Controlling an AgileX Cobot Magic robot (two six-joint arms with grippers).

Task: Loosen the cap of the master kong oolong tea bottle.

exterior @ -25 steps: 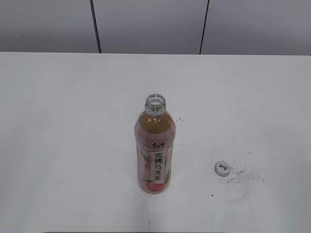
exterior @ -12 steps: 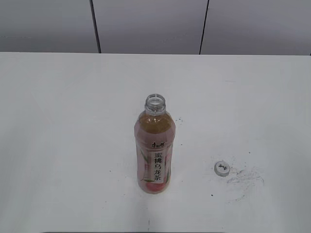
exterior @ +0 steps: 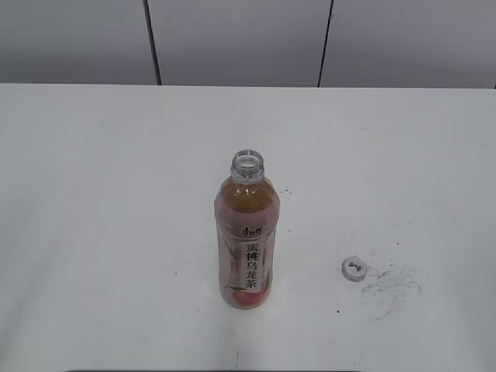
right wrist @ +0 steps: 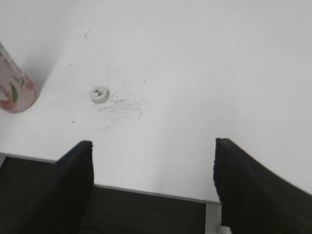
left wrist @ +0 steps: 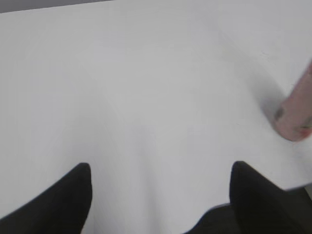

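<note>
The master kong oolong tea bottle (exterior: 247, 232) stands upright in the middle of the white table, its neck open with no cap on it. The cap (exterior: 353, 268) lies flat on the table to the bottle's right, apart from it. In the right wrist view the cap (right wrist: 99, 94) sits ahead and to the left, with the bottle's base (right wrist: 14, 90) at the left edge. My right gripper (right wrist: 152, 145) is open and empty near the table's front edge. My left gripper (left wrist: 160, 166) is open and empty too; the bottle's base (left wrist: 296, 113) shows at its far right. Neither gripper appears in the exterior view.
Dark scuff marks (exterior: 391, 283) smear the table (exterior: 116, 194) just right of the cap. The table's front edge (right wrist: 146, 191) runs below my right gripper. A grey panelled wall (exterior: 232, 39) stands behind the table.
</note>
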